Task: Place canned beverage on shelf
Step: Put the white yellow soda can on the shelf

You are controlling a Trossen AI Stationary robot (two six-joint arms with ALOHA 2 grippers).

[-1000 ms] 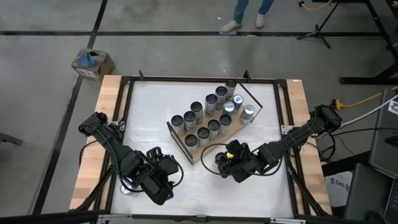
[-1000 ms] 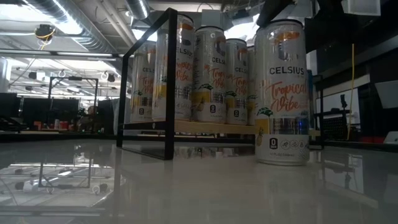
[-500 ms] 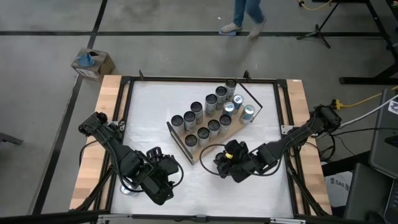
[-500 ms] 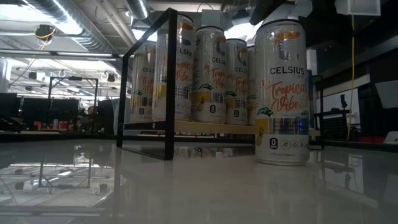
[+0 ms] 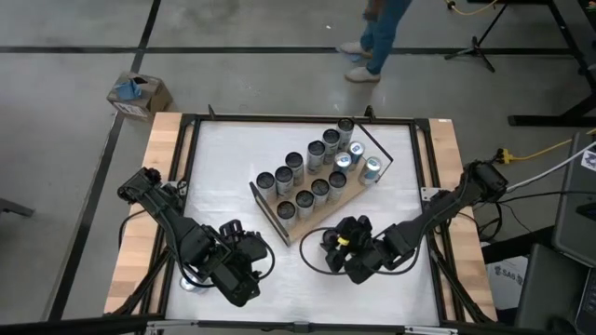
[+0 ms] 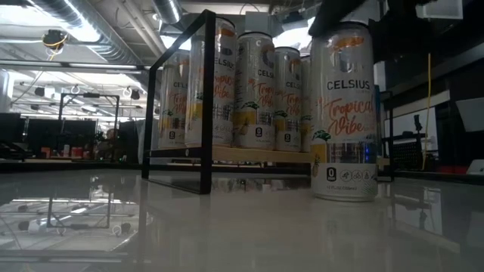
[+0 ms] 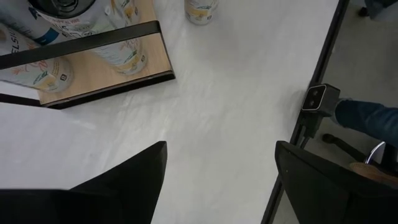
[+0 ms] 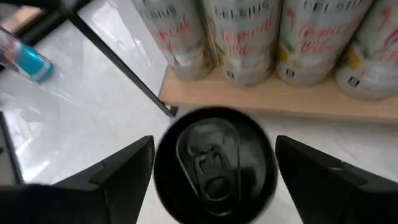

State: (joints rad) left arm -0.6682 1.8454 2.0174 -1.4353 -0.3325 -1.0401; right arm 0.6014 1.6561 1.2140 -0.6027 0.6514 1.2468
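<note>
- Many cans already stand in 2 rows on the shelf [image 5: 300, 223]; 2 cans are left on the bench [image 5: 233, 158], 1 just off the shelf's near edge.
- Right pincer [image 5: 336, 249] hangs over that can, fingers spread either side, not pinching it.
- Left pincer [image 5: 244, 244] waits spread, empty, beside the shelf's end.
</note>
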